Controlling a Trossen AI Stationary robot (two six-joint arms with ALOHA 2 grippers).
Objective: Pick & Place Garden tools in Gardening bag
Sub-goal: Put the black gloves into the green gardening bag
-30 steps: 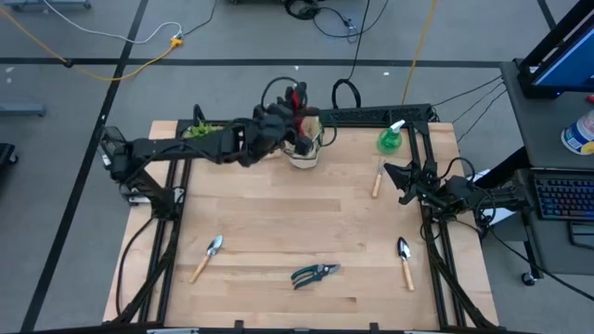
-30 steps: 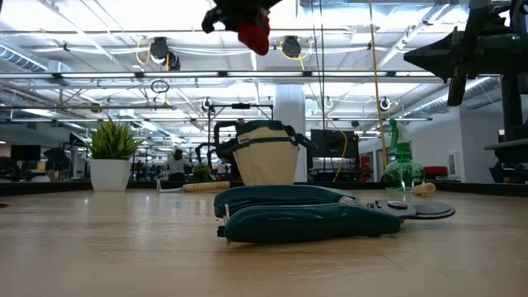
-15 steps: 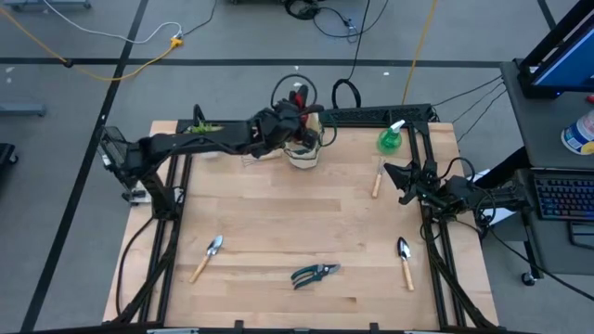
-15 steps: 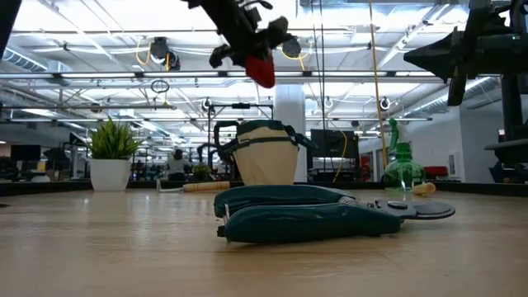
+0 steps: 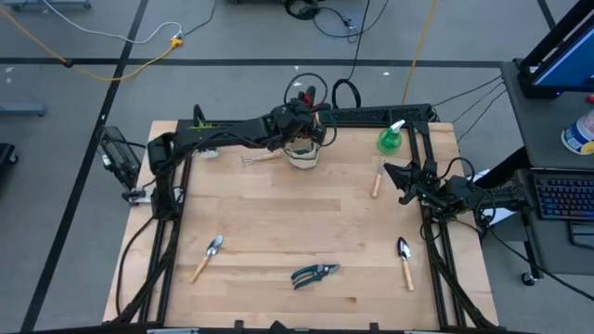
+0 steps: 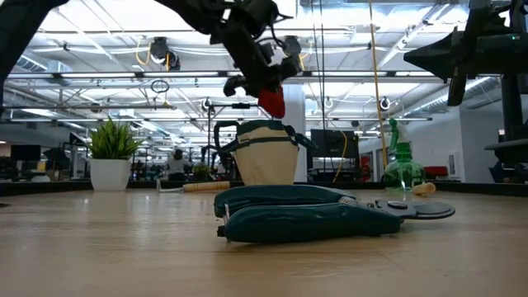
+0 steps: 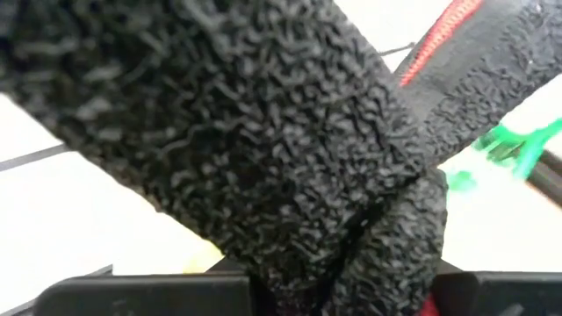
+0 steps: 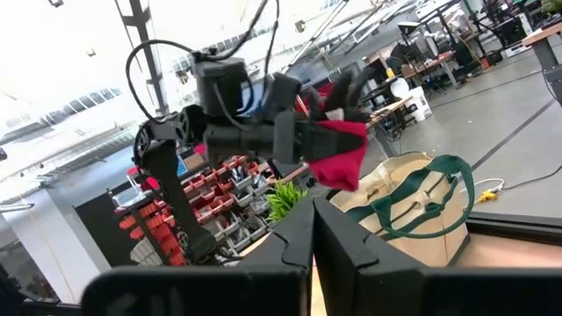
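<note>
1. My left gripper [image 6: 266,81] is clamped almost shut on the red and black glove [image 6: 272,101]. The glove hangs below my fingers with its long axis near vertical, red end pointing down at the bag [image 6: 264,155]. In my left wrist view the glove's black textured fabric [image 7: 263,149] fills nearly everything, pressed right against my fingers.
2. From above, my left arm reaches across the back edge of the table [image 5: 278,223], and the glove [image 5: 299,96] sits over the bag's [image 5: 304,153] back rim. From the low view the red tip is just above the bag's mouth, apart from it.
3. Small rake [image 5: 260,158] lies just left of the bag, long axis roughly left-right. Potted plant [image 5: 200,125] is in the back left corner, under my arm.
4. Front half of the table: trowel [image 5: 207,257] at front left, long axis diagonal; shears [image 5: 314,274] at front centre; second trowel [image 5: 405,260] at front right, handle toward the front edge. Open wood between them and the bag.
5. Right of the bag: green spray bottle [image 5: 391,139] upright near the back right corner, wooden-handled tool [image 5: 377,181] just in front of it, long axis front-back.
6. My right gripper [image 5: 392,173] waits at the table's right edge, fingers fully closed, nothing in them, pointing toward the bag.
</note>
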